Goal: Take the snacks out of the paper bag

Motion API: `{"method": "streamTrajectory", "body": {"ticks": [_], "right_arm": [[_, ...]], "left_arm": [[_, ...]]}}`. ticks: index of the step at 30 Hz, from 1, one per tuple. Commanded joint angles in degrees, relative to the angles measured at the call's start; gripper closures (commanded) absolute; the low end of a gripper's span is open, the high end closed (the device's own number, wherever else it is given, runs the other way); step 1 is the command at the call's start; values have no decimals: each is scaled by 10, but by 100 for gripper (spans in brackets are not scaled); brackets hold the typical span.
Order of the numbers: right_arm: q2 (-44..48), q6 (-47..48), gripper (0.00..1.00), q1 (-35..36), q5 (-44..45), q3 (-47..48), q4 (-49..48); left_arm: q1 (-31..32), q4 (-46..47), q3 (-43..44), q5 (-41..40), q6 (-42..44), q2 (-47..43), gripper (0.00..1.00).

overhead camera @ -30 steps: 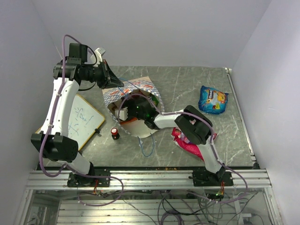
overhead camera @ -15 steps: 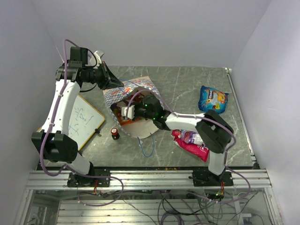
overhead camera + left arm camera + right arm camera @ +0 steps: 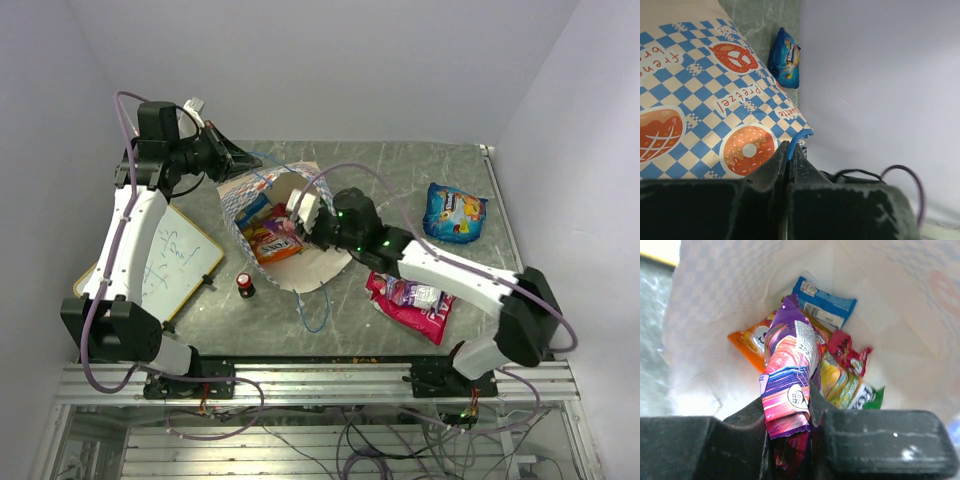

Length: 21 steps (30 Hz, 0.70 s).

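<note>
My right end effector [image 3: 790,407] is clamped on a shiny purple-and-pink striped snack packet [image 3: 789,365] inside the cream checkered paper bag [image 3: 262,187], near the middle of the worktop [image 3: 420,180]; my left end effector [image 3: 788,151] is closed, pinching its thin blue cord handle [image 3: 799,137].

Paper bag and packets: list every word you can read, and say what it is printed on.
"pretzel": on the paper bag.
"fren", "br": same bag, cut off at the picture's edge.
"uette": same bag, end of a longer word.
Blue packet: logo blurred.
Purple packet: print too small.
Whiteboard: handwriting unreadable.

Overhead plus wrist close-ups (paper bag [image 3: 318,264] shared)
</note>
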State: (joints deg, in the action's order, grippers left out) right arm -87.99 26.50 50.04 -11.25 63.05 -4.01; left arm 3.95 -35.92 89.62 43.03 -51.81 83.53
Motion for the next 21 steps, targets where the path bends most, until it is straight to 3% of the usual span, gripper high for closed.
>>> {"method": "streamTrajectory", "body": {"ticks": [1, 6, 10, 14, 17, 21], "right_arm": [[95, -219, 100, -1, 98, 83, 177], [182, -396, 100, -1, 226, 177, 449], [231, -525, 100, -1, 386, 207, 605], [187, -679, 100, -8, 571, 236, 827], [157, -646, 100, -47, 529, 210, 832], [128, -644, 100, -117, 542, 183, 832]], "left_arm": [[-6, 104, -28, -19, -37, -19, 93], [-6, 110, -31, -54, -30, -14, 93], [-5, 74, -8, -51, 1, -14, 93], [-5, 102, -33, -68, -10, -28, 93], [-3, 174, -88, -65, -59, -47, 93], [-3, 138, -73, -65, -30, -46, 93]]}}
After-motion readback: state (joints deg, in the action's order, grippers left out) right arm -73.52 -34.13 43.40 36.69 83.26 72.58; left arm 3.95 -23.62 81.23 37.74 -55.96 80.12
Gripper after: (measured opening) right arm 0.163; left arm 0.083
